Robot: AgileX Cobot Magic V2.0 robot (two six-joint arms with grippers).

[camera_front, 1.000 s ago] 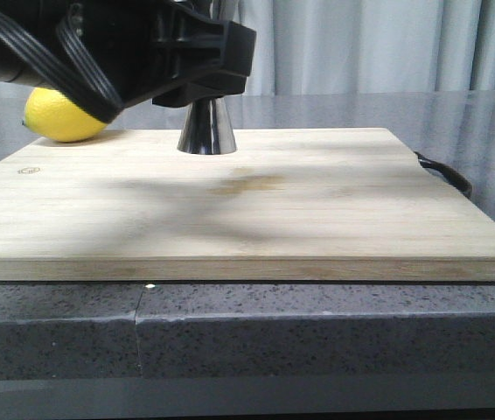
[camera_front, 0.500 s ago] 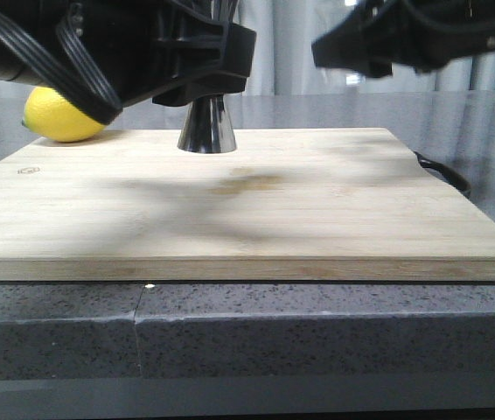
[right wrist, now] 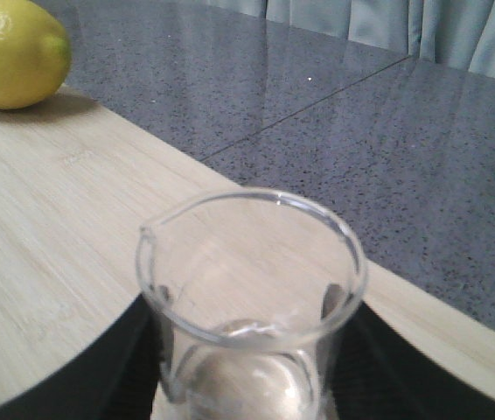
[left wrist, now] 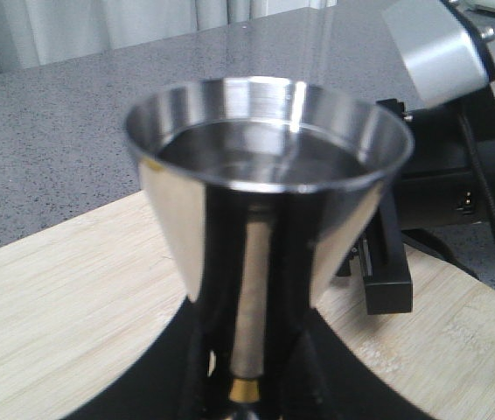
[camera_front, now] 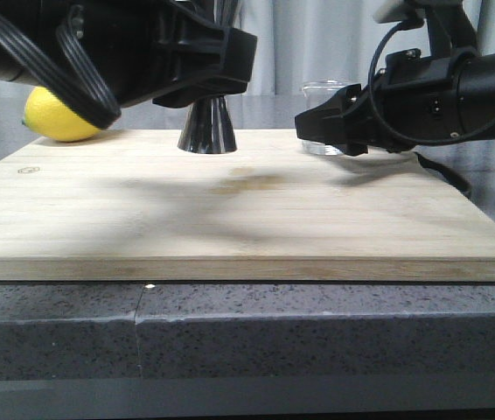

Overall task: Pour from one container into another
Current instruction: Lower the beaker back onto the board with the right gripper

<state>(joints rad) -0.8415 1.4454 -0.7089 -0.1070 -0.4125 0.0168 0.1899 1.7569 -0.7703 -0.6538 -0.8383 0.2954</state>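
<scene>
The steel jigger point(camera_front: 207, 129) is held in the air above the wooden cutting board point(camera_front: 247, 219). My left gripper point(camera_front: 204, 70) is shut on its narrow brass-toned waist. In the left wrist view the jigger's point(left wrist: 265, 175) upper cup holds clear liquid, and the gripper point(left wrist: 246, 385) has a dark finger on each side of the waist. The small glass beaker point(camera_front: 328, 91) is upright at the board's back right, held in my right gripper point(camera_front: 322, 127). Up close, the beaker point(right wrist: 252, 289) looks nearly empty, its pouring lip facing the lemon, with the gripper point(right wrist: 247, 389) shut on its sides.
A yellow lemon point(camera_front: 62, 118) lies at the board's back left corner and shows as the lemon point(right wrist: 11, 52) in the right wrist view. A black handle loop point(camera_front: 447, 175) sticks out from the board's right side. The board rests on a grey stone counter point(camera_front: 317, 332).
My right arm has come into view from the upper right and dropped to the board's back right with the beaker. The left arm and jigger have not moved.
</scene>
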